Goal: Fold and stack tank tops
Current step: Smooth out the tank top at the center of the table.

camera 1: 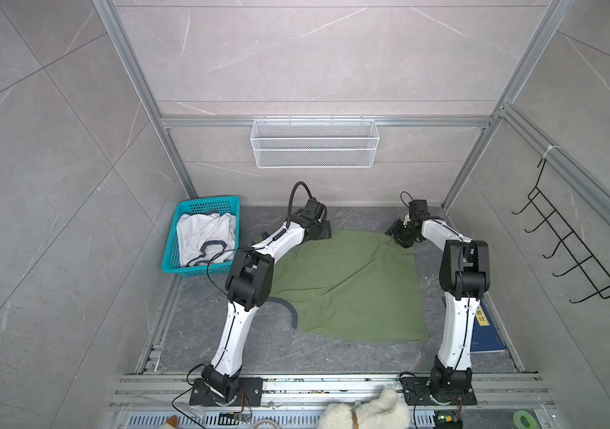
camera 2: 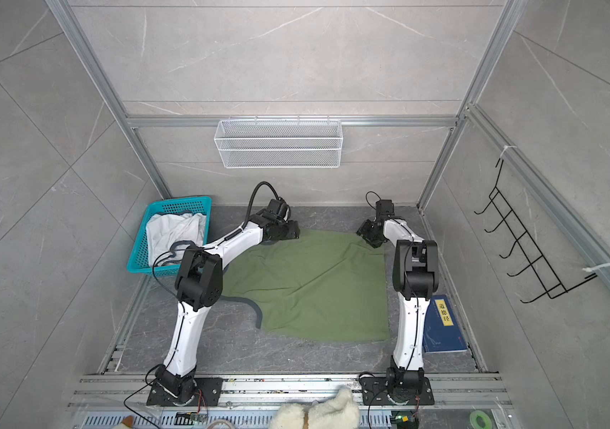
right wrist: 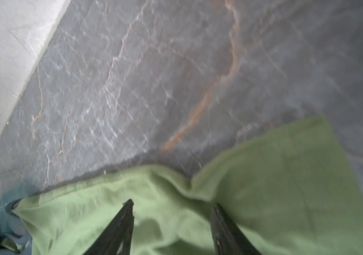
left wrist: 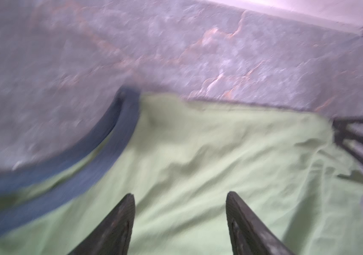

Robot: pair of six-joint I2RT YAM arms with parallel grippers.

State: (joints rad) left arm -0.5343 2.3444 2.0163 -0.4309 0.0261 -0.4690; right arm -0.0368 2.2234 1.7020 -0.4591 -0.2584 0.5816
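Tank tops: 2 total, i.e. 1 olive green top (camera 1: 348, 282) + 1 white top (camera 1: 199, 230). Baskets: 2, i.e. 1 teal basket (camera 1: 206, 204) + 1 white wire basket (camera 1: 314, 148). Racks: 1 black wire rack (camera 1: 570, 245). Boards: 1 blue board (camera 2: 444, 330) w/ 1 yellow label. Soft toys: 1 white plush toy (camera 1: 370, 412), partly cut off; a 2nd pale bit w/ orange tip at the near edge, too cropped to tell. Tape: 1 green tape roll (camera 1: 517, 418). Robot arms: 2, left arm (camera 1: 229, 334) + right arm (camera 1: 457, 334). Grippers: 2, left gripper (left wrist: 179, 194) + right gripper (right wrist: 173, 202), 2 jaws apiece, 4 jaws total.
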